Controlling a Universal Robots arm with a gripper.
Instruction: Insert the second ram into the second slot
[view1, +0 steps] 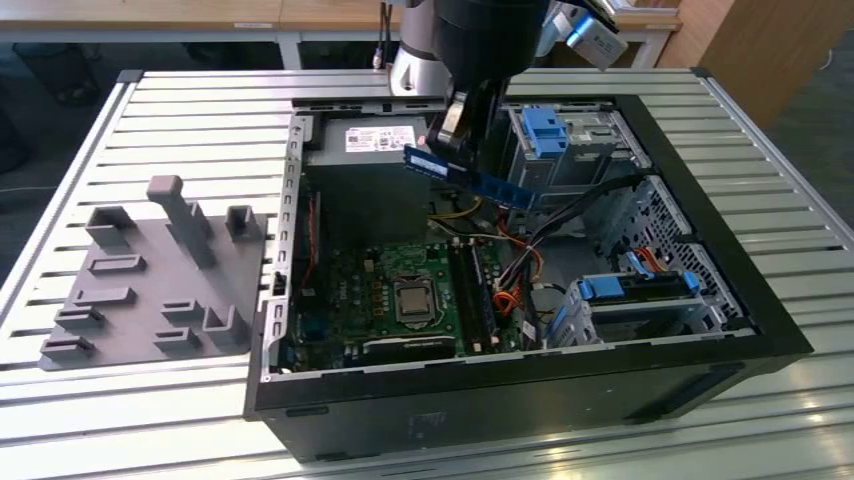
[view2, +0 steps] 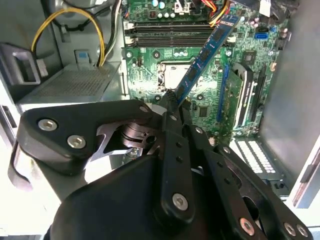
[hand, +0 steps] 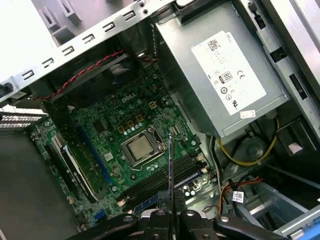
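The hand (view2: 172, 102) is matte black, built of flat linked bars (view2: 75, 132) with rounded ends, joined by silver screws (view2: 180, 201) and round pivot pins. In the exterior view the arm (view1: 467, 55) above it shows a silver-grey tube (view1: 416, 62), a black cylindrical wrist section (view1: 491, 30), and what looks like a pale blue cap (view1: 590, 38) on a joint.

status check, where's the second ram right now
Tool shut on the second ram. Ram tilted, in the air above the motherboard, not in any slot. Nothing between ram and memory slots.
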